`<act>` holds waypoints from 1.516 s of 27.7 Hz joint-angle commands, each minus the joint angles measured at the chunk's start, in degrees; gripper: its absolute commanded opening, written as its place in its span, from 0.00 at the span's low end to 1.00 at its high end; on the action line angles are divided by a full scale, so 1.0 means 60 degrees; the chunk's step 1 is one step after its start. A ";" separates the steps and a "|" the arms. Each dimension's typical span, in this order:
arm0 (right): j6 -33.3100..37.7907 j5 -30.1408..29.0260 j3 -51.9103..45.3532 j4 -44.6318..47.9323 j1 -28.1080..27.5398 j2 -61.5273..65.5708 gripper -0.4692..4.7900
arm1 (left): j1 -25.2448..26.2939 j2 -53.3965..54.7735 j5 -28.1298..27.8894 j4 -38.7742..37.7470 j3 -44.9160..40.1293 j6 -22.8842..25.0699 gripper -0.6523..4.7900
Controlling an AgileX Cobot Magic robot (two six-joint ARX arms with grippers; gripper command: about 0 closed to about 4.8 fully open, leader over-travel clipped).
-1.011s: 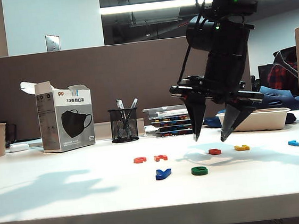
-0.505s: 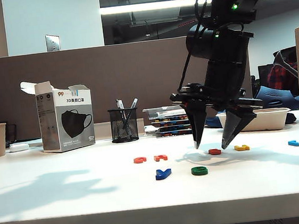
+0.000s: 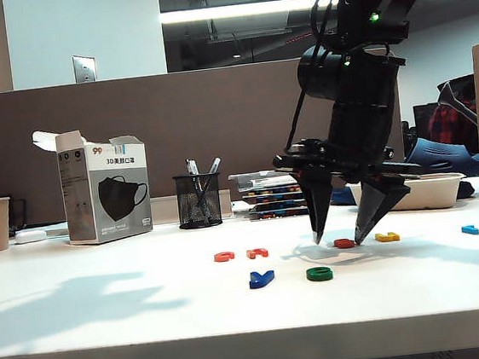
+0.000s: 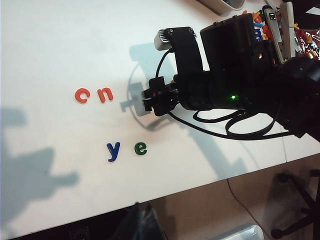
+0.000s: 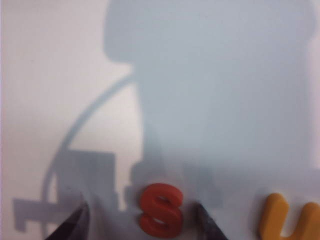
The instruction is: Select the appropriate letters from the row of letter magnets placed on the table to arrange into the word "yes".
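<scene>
While the blue "y" [image 3: 262, 277] and green "e" [image 3: 320, 274] are already set side by side near the table [image 3: 110, 330] front, the red "s" [image 3: 344, 243] is straddled in its row, ungrasped, by the wide-open right gripper [image 3: 337, 239]; left gripper unseen; "3D" is read on the mask box [image 3: 104, 195].
</scene>
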 commanded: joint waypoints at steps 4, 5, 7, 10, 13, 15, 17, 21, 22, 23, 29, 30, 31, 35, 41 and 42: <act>-0.0025 -0.0055 -0.0007 -0.0233 0.0004 0.0025 0.57 | -0.0004 -0.0022 0.0007 0.0051 0.0029 0.0040 0.11; -0.0025 -0.0058 -0.0007 -0.0248 0.0004 0.0025 0.56 | -0.0004 -0.0022 0.0007 0.0051 0.0029 0.0040 0.11; -0.0025 -0.0055 -0.0007 -0.0273 0.0000 0.0025 0.55 | -0.0004 -0.0022 0.0007 0.0051 0.0029 0.0040 0.11; -0.0025 -0.0055 -0.0007 -0.0262 0.0000 0.0025 0.54 | -0.0004 -0.0022 0.0007 0.0051 0.0029 0.0040 0.11; -0.0029 -0.0051 -0.0007 -0.0222 -0.0004 0.0025 0.49 | -0.0004 -0.0022 0.0007 0.0051 0.0029 0.0040 0.11; -0.0029 -0.0047 -0.0007 -0.0178 -0.0055 0.0025 0.49 | -0.0004 -0.0022 0.0007 0.0051 0.0029 0.0040 0.11; -0.0025 -0.0058 -0.0007 -0.0171 -0.0113 0.0029 0.49 | -0.0004 -0.0022 0.0007 0.0051 0.0029 0.0040 0.11; -0.0029 -0.0069 -0.0007 -0.0197 -0.0230 0.0029 0.46 | -0.0004 -0.0022 0.0007 0.0051 0.0029 0.0040 0.11; -0.0029 -0.0076 -0.0007 -0.0200 -0.0237 0.0029 0.46 | -0.0004 -0.0022 0.0007 0.0051 0.0029 0.0040 0.11; -0.0029 -0.0102 -0.0007 -0.0226 -0.0240 0.0029 0.46 | -0.0004 -0.0022 0.0007 0.0051 0.0029 0.0040 0.11; -0.0029 -0.0284 -0.0007 -0.0306 -0.0240 0.0029 0.41 | -0.0004 -0.0022 0.0007 0.0051 0.0029 0.0040 0.11; -0.0025 -0.0310 -0.0011 -0.0317 -0.0240 0.0029 0.38 | -0.0004 -0.0022 0.0007 0.0051 0.0029 0.0040 0.11; -0.0025 -0.0306 -0.0007 -0.0317 -0.0240 0.0029 0.38 | -0.0004 -0.0022 0.0007 0.0051 0.0029 0.0040 0.11; -0.0029 -0.0299 -0.0011 -0.0306 -0.0240 0.0029 0.34 | -0.0004 -0.0022 0.0007 0.0051 0.0029 0.0040 0.11; -0.0025 -0.0270 -0.0007 -0.0197 -0.0240 0.0040 0.34 | -0.0004 -0.0022 0.0007 0.0051 0.0029 0.0040 0.11; -0.0025 -0.0273 -0.0011 -0.0204 -0.0240 0.0044 0.32 | -0.0004 -0.0022 0.0007 0.0051 0.0029 0.0040 0.11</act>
